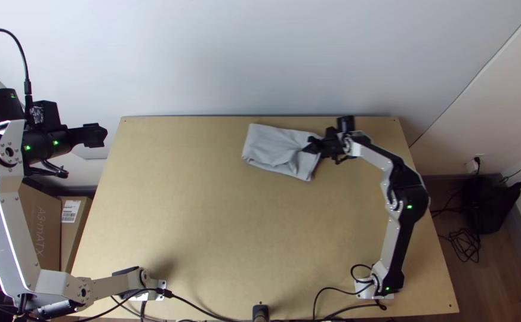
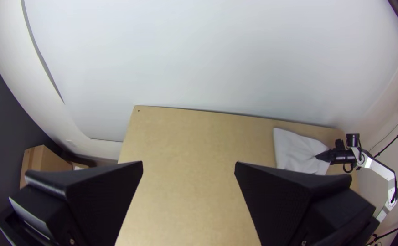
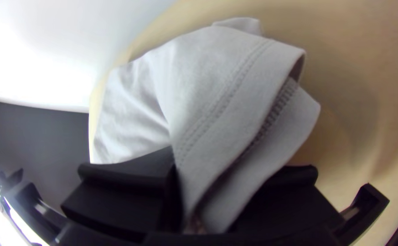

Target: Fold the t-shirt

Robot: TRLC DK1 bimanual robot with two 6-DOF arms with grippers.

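Left of the light wooden table (image 1: 212, 232), a carton (image 1: 40, 229) bears printed lettering, a narrower box (image 1: 76, 238) a white label (image 1: 70, 211). The left claw (image 1: 97, 136) hangs beyond the table's left edge, spread wide. Near the far edge, right of middle, the folded, creased grey t-shirt (image 1: 275, 146) lies with its hemmed, layered edge pinched in the right claw (image 1: 313, 145). Behind stands a pale wall (image 1: 260, 59).

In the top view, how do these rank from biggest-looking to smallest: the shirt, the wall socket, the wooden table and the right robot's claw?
1. Wooden table
2. Shirt
3. Right robot's claw, which grips the shirt
4. Wall socket
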